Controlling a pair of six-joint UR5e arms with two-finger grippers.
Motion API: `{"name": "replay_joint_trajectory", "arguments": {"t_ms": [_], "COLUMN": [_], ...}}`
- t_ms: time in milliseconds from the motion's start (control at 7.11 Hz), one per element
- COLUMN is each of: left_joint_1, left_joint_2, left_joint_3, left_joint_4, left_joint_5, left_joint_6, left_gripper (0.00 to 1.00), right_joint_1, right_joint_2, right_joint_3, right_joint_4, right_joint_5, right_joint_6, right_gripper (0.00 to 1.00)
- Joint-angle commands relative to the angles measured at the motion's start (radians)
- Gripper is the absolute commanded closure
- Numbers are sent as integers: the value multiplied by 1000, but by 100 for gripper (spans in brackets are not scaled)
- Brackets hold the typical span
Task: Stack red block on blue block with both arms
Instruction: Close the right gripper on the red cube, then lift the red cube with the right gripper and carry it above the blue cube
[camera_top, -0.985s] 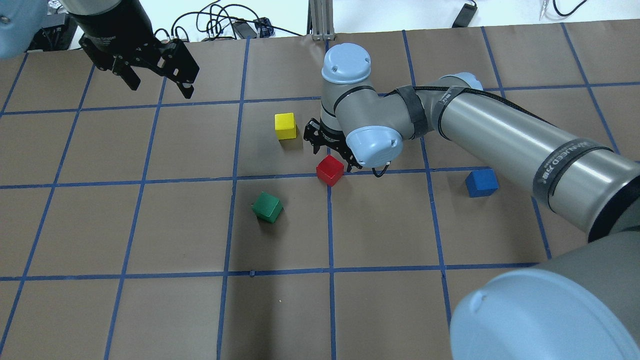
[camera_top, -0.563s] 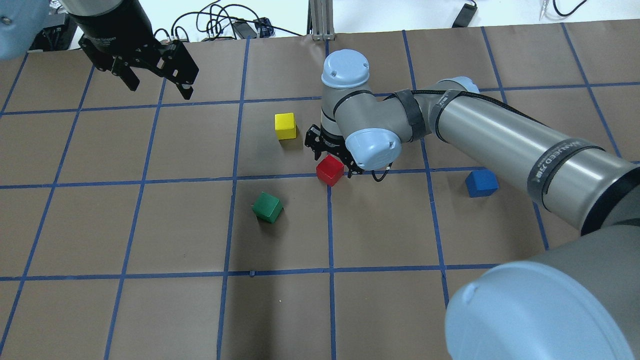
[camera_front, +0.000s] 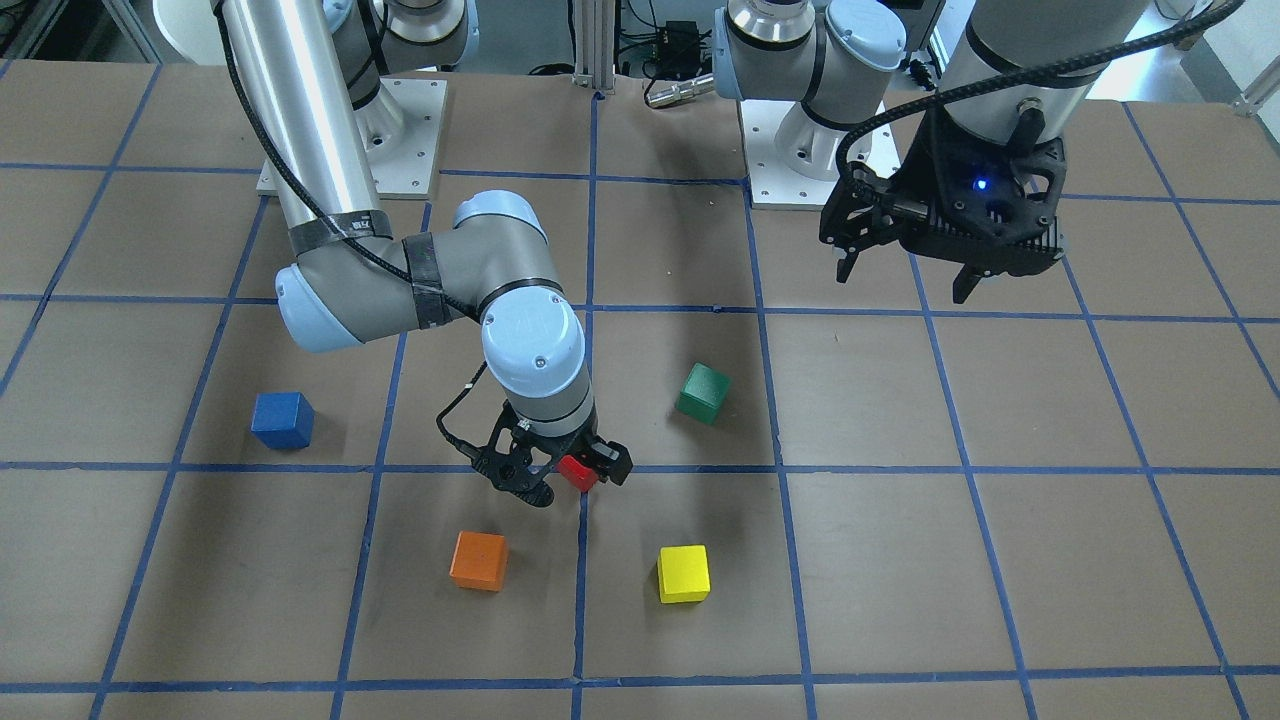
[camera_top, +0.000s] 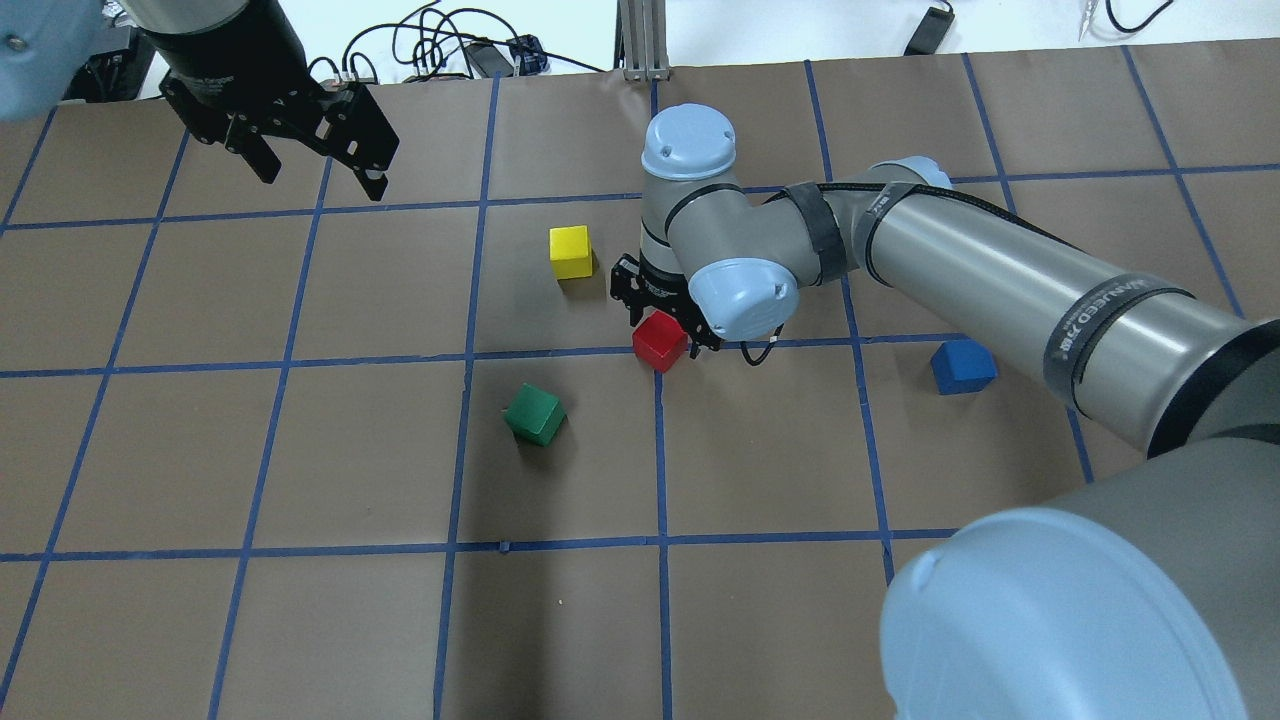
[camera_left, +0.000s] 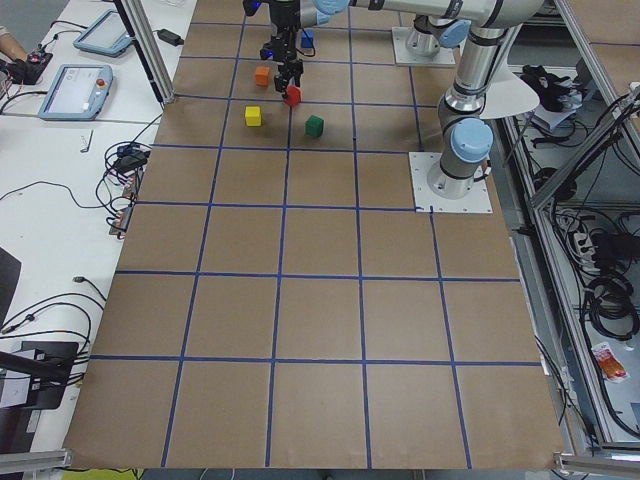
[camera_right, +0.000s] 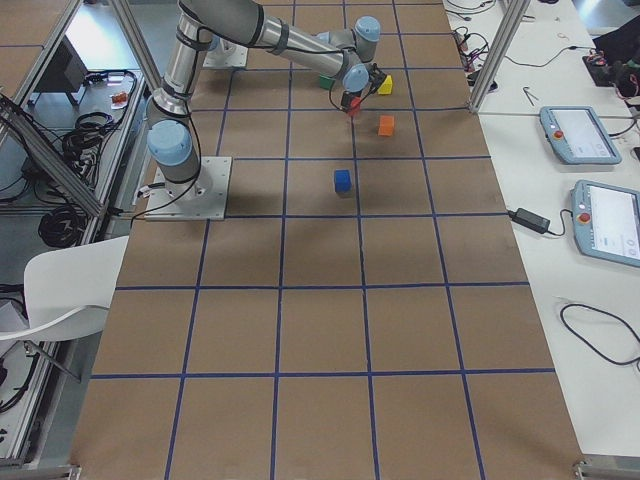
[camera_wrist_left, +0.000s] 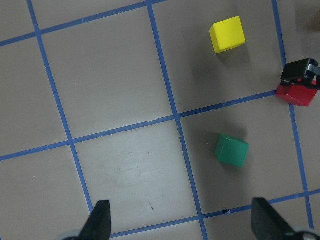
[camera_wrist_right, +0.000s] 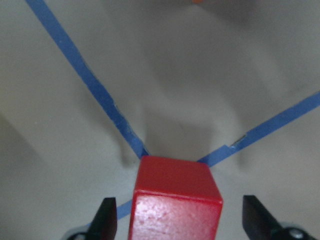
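The red block (camera_top: 660, 340) sits on the table at a crossing of blue tape lines. My right gripper (camera_top: 668, 332) is open and low around it, one finger on each side. In the right wrist view the red block (camera_wrist_right: 175, 202) stands between the fingers (camera_wrist_right: 106, 217) with a gap on both sides. The blue block (camera_top: 963, 365) lies alone to the right, beside the right forearm. My left gripper (camera_top: 320, 178) is open and empty, held high over the far left of the table.
A green block (camera_top: 535, 414) lies near-left of the red one. A yellow block (camera_top: 571, 251) lies far-left of it. An orange block (camera_front: 479, 560) shows in the front view, just beyond the right gripper. Cables lie past the table's far edge.
My right gripper has come down and closer around the red block. The blocks and the left arm have not moved.
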Motion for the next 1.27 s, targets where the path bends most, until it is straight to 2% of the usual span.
{"name": "replay_joint_trajectory", "arguments": {"t_ms": [0,422,563,844,1126], "left_joint_1": [-1,-1,-1,-1,-1], "left_joint_2": [0,0,0,0,0], "left_joint_3": [1,4,4,4,4], "left_joint_4": [1,3,1,3,1], "left_joint_5": [0,0,0,0,-2], "left_joint_6": [0,0,0,0,-2], "left_gripper": [0,0,0,0,0], "right_joint_1": [-1,-14,-24,-97,-224], "right_joint_2": [-2,-28,-71,-139,-214], "right_joint_3": [-2,-8,-43,-184,-208], "right_joint_4": [3,31,121,426,580], "right_joint_5": [50,47,31,-40,-45], "right_joint_6": [1,-12,-55,-254,-511], "right_gripper": [98,100,100,100,100]}}
